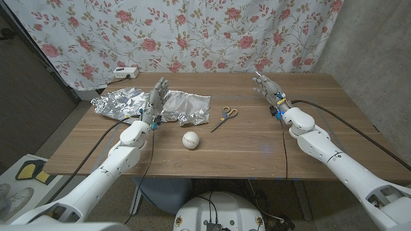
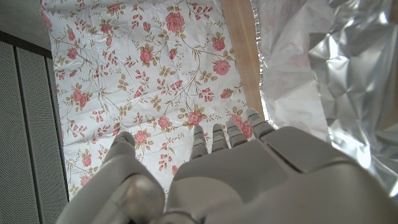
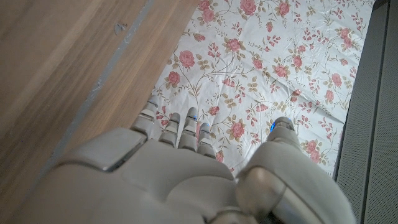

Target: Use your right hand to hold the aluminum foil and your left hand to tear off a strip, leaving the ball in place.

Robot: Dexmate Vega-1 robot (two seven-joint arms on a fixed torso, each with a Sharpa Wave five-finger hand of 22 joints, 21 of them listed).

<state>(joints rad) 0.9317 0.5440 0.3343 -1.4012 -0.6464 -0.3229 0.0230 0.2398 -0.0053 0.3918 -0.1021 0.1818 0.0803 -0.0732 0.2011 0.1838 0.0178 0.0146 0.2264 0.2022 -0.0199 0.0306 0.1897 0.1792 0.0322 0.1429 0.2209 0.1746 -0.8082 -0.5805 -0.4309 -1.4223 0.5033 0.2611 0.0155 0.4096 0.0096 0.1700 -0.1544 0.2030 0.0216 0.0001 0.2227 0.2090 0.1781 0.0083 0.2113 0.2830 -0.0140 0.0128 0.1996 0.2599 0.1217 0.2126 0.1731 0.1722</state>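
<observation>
- Nearest the head camera lay the white ball (image 1: 191, 140), alone on the wooden table (image 1: 257, 154), just in front of the aluminum foil (image 1: 183, 107) and apart from it.
- Foil sprawled crumpled across the far left part of the table, its long axis running left to right, from a ragged end near the left edge to a folded end beside the scissors (image 1: 224, 117).
- Left hand (image 1: 156, 99) stood over the middle of the sheet with fingers (image 2: 214, 138) spread and raised; it held nothing. Whether its heel touched the foil was hard to tell, though the left wrist view showed foil close alongside.
- Right hand (image 1: 267, 87) hung open above bare wood at the far right, gripping nothing, well apart from the foil, with the scissors between them.
- Judged from this, the coming move turned on that gap: the right hand, meant to pin the sheet, had to travel leftward past the scissors to the foil's right end, while the left was already placed for tearing.
- Ball sat close enough that a dragged sheet might nudge it.
</observation>
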